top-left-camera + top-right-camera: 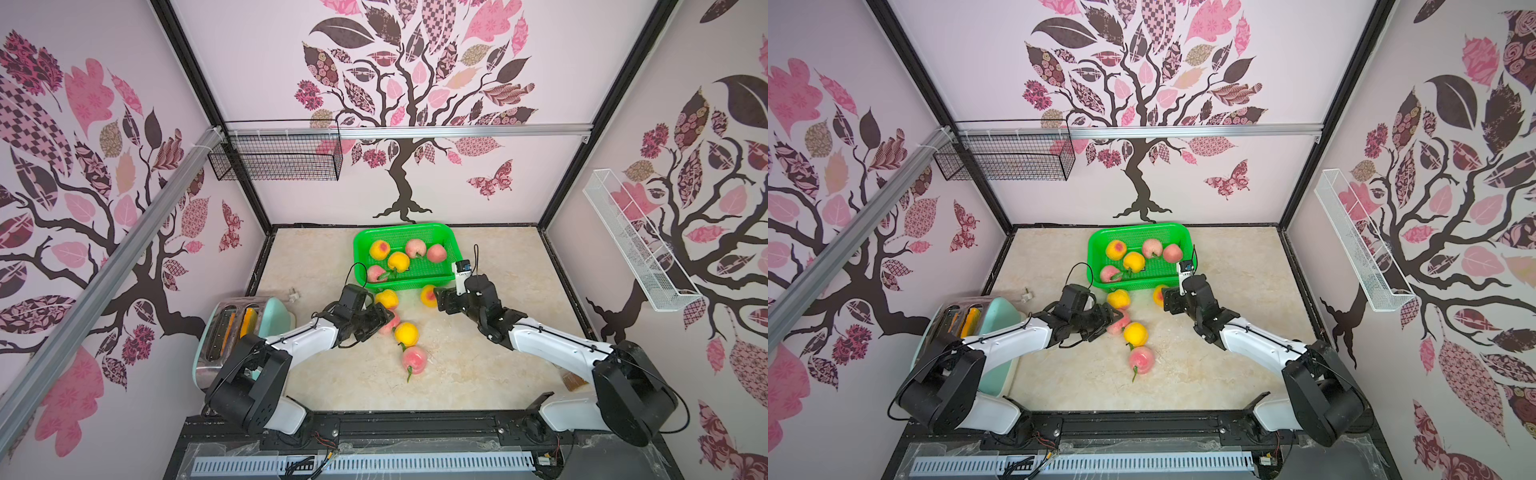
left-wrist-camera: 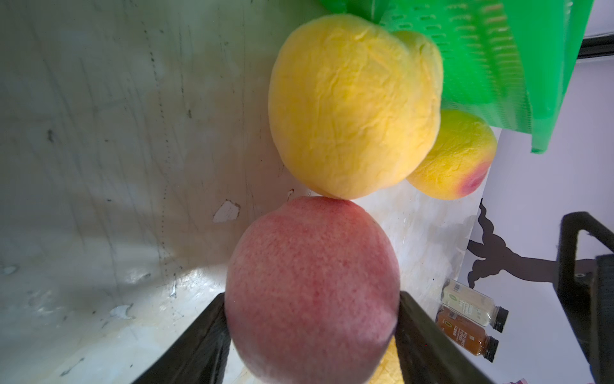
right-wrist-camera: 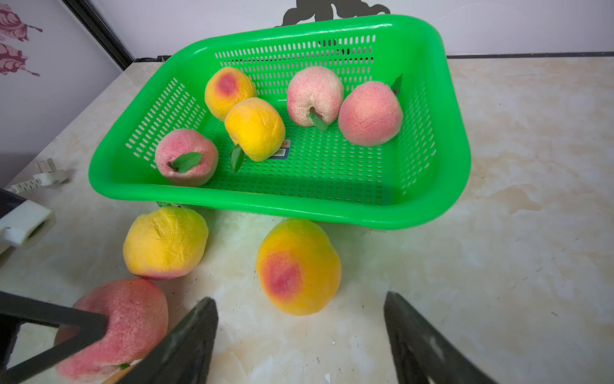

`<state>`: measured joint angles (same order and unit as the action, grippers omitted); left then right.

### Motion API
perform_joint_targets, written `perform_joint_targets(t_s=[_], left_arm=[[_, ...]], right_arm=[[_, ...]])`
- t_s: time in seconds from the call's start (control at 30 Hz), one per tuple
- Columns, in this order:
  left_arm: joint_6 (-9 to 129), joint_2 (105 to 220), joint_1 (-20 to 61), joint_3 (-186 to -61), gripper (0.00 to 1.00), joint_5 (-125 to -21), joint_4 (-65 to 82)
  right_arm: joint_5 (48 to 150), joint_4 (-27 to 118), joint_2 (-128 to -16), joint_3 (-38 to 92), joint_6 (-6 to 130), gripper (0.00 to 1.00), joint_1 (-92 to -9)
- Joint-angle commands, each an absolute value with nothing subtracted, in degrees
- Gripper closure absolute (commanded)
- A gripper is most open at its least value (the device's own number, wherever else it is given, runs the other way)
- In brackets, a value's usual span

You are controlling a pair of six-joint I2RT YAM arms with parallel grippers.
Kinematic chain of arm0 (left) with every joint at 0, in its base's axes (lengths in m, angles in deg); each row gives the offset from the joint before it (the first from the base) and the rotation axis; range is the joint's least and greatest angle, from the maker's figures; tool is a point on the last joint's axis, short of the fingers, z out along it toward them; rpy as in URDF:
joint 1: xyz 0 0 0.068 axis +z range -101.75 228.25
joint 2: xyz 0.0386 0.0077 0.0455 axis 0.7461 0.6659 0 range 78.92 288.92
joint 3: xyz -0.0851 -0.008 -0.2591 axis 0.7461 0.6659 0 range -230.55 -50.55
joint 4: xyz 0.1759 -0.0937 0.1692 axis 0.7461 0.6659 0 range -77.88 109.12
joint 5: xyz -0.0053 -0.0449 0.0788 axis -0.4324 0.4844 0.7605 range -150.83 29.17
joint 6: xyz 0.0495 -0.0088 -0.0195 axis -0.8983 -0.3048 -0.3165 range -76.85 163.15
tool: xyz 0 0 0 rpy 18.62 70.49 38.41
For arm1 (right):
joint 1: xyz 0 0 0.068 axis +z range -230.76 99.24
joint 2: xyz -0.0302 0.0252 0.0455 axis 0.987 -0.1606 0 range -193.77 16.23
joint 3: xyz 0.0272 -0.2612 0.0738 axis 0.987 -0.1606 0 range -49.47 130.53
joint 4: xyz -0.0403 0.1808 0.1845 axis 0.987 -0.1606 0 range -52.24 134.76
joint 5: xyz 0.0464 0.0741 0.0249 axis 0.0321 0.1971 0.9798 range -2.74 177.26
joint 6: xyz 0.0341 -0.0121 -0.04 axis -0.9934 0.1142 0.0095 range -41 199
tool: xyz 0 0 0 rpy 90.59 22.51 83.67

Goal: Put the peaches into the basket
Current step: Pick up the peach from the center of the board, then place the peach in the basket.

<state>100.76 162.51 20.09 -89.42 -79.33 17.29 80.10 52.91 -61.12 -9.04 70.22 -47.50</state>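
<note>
Pick-up step: left hand [image 1: 380,318] clasps the pink peach [image 2: 312,282] on the table, near the basket [image 3: 299,207] holding five peaches [image 3: 254,128]; right hand [image 1: 439,300] gapes empty behind a spotted peach [image 3: 297,266]; next, probably lift, carry over, release.

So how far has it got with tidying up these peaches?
About halfway. Done: five peaches lie in the green basket. In hand: the left gripper clasps a pink peach on the table; the open right gripper faces a red-spotted yellow peach. Left: those two plus a yellow peach beside the basket, another yellow one and a pink one nearer the arms.
</note>
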Motion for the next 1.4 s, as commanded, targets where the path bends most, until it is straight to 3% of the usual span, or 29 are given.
perform_joint_targets(t_s=[0.0, 0.8, 1.37], left_arm=[[100.4, 160.9, 19.9, -88.8, 0.27, -78.7, 18.0], [98.8, 152.1, 19.9, -92.0, 0.27, -76.3, 27.4], [93.7, 151.8, 22.3, -102.4, 0.27, -74.5, 32.9]], right_arm=[[79.4, 52.3, -60.0, -9.2, 70.3, 0.19, -47.2], [79.4, 52.5, -59.4, -9.6, 70.3, 0.19, -47.3], [79.5, 52.6, -58.5, -9.8, 70.1, 0.19, -47.3]])
